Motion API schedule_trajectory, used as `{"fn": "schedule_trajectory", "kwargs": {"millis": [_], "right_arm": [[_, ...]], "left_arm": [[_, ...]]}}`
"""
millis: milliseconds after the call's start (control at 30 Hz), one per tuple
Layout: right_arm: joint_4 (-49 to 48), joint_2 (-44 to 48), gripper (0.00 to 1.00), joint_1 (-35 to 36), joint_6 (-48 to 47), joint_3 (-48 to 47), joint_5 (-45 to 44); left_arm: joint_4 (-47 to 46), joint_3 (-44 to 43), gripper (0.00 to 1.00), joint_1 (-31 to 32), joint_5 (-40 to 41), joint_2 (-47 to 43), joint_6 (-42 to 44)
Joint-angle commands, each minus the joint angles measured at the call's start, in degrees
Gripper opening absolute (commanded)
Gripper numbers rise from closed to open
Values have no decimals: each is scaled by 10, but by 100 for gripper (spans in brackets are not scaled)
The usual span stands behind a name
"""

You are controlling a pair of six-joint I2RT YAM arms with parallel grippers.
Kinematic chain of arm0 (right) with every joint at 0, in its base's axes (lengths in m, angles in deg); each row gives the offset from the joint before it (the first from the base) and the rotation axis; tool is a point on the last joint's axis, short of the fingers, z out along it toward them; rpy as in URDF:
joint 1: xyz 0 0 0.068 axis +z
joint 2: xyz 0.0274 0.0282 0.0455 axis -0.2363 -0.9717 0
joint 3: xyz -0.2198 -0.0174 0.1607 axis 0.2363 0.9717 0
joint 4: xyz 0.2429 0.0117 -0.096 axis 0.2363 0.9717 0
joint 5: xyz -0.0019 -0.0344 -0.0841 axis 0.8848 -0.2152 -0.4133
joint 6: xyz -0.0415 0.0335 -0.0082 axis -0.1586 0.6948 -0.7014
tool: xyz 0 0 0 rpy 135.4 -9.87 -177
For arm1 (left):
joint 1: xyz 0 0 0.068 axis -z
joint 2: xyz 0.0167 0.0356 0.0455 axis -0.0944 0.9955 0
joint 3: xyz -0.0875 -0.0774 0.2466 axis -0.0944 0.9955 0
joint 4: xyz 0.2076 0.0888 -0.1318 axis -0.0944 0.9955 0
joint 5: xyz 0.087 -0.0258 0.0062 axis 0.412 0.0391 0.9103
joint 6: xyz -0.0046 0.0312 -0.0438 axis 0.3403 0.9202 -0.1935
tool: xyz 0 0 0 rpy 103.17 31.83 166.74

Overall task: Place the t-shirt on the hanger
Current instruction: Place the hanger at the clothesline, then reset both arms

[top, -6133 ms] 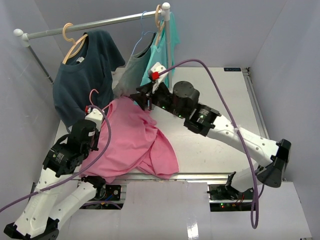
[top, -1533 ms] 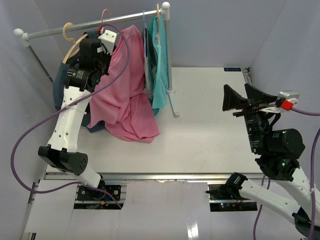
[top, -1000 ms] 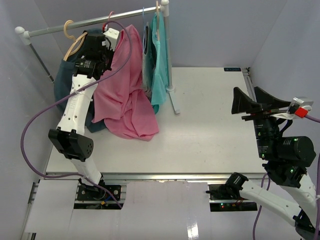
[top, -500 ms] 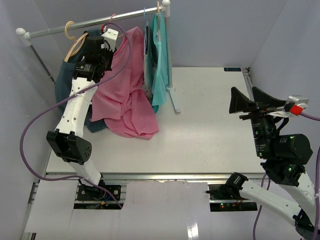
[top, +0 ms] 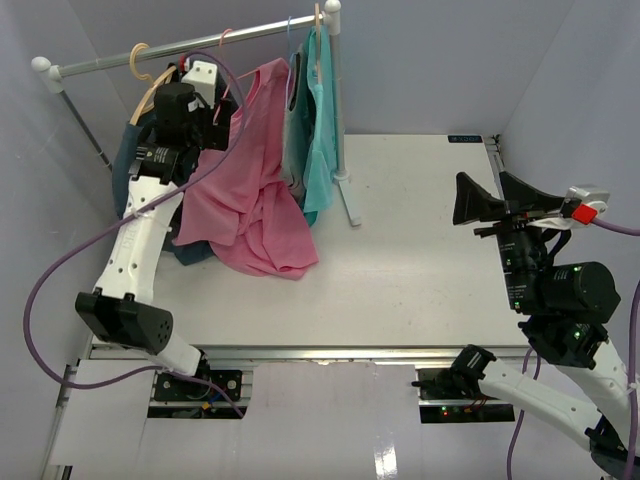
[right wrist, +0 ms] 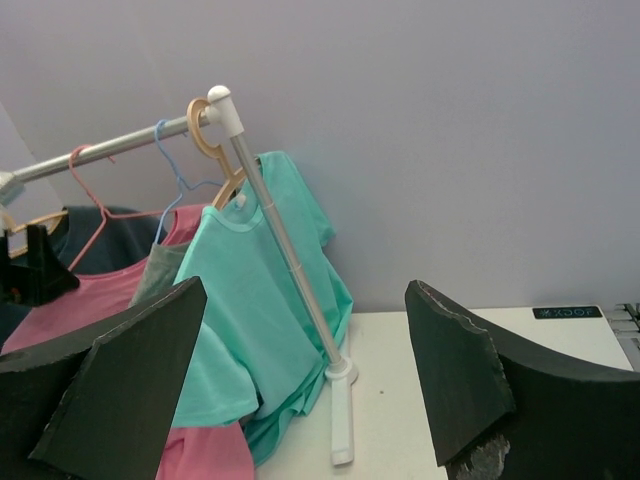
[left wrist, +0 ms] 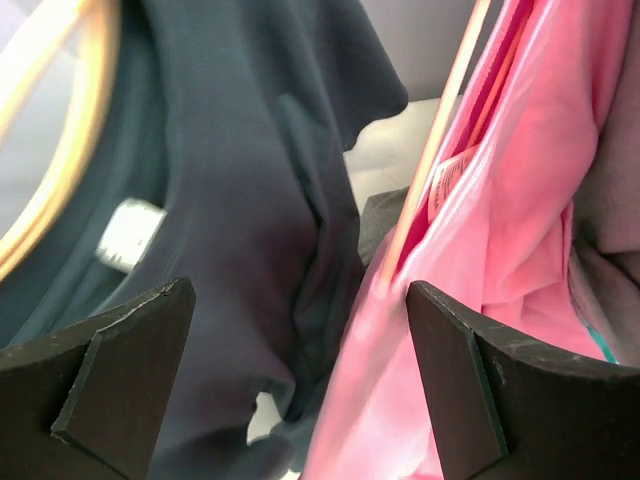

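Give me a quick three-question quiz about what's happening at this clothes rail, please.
1. True or false: the pink t-shirt hangs at the rail.
2. The left gripper is: A open and empty; B shut on the t-shirt; C out of view.
3. Which colour of shirt hangs nearest the upright post?
Key: 1 true; 2 A; 3 the turquoise shirt.
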Motion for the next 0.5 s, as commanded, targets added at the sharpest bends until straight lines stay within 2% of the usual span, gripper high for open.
{"fn": "schedule_trajectory", "kwargs": {"millis": [0, 67, 133, 167, 233, 300, 400, 467], "right_arm": [[41, -48, 87, 0, 24, -47, 30], [80, -67, 88, 0, 31, -60, 43], [135, -104, 90, 0, 52, -92, 67], [156, -115, 94, 0, 62, -99, 81], [201, -125, 91, -1, 89, -100, 135], [225, -118, 90, 0, 107, -79, 161], [231, -89, 90, 0, 123, -20, 166], [222, -52, 90, 0, 143, 30, 165]], "left_arm": [[-22, 28, 98, -4, 16, -122, -18], [-16, 50, 98, -4, 3, -148, -20], [-11, 81, 98, -4, -66, -205, -43], [-13, 98, 98, -4, -108, -227, -53], [-38, 167, 98, -3, -256, -262, -69], [-76, 237, 98, -3, -331, -305, -95], [-118, 322, 98, 0, -381, -359, -137], [-173, 408, 98, 3, -410, -393, -171]]}}
